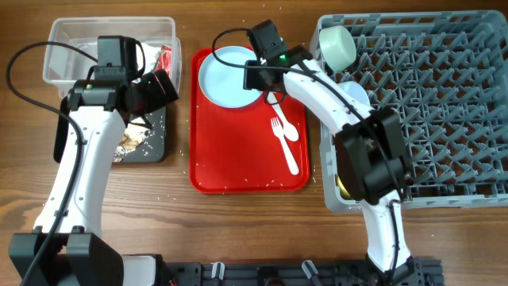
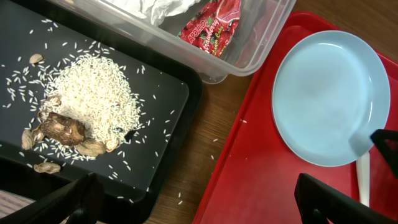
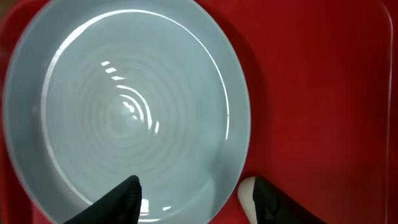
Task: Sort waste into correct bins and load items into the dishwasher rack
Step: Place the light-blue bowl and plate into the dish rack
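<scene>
The light blue plate (image 1: 222,75) (image 2: 326,93) (image 3: 124,106) lies at the far end of the red serving tray (image 1: 238,167). My right gripper (image 1: 258,75) (image 3: 196,202) is open and straddles the plate's rim, one finger over the plate and one beside the end of the white spoon (image 1: 290,133) (image 3: 247,193). The white fork (image 1: 286,147) lies next to the spoon. My left gripper (image 1: 163,87) (image 2: 199,199) is open and empty over the gap between the black tray (image 1: 155,147) (image 2: 161,93) and the red tray. Rice and brown food scraps (image 2: 93,106) lie in the black tray.
The clear tub (image 1: 71,40) (image 2: 249,43) holds the white napkin (image 2: 155,7) and red wrapper (image 1: 164,57) (image 2: 214,25). The grey rack (image 1: 429,103) at the right holds the pale green bowl (image 1: 339,46) and light blue bowl (image 1: 359,91). Something yellow (image 1: 343,187) shows behind my right arm.
</scene>
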